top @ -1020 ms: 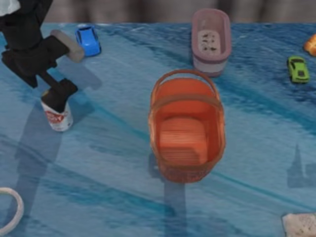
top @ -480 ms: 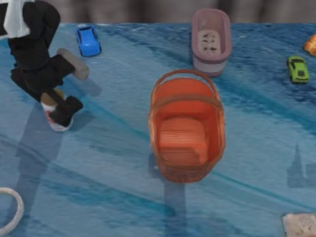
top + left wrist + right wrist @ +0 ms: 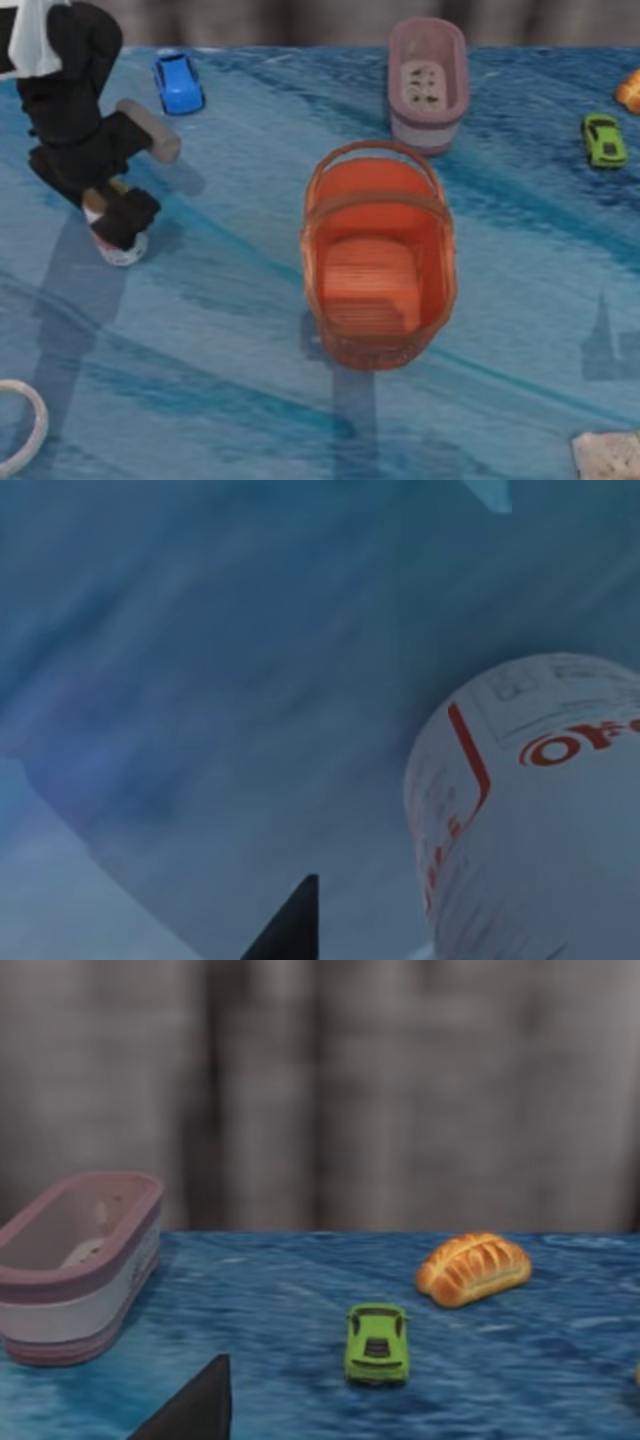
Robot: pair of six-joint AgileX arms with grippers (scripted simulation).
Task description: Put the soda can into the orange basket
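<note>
The soda can stands upright at the table's left, white with red markings, mostly covered by my left gripper, which reaches down around it. In the left wrist view the soda can fills one side, and one dark fingertip stands apart from its wall, so the gripper is open. The orange basket sits in the middle of the table with its handle arched over it and nothing inside. My right gripper is outside the top view; one dark fingertip shows in its wrist view, holding nothing.
A mauve tub stands behind the basket. A blue toy car is at the back left, while a green toy car and a bread roll are at the back right. A white ring lies front left.
My left gripper came down over the soda can and now covers most of it. Since half a second ago it has barely shifted. The basket has not moved.
</note>
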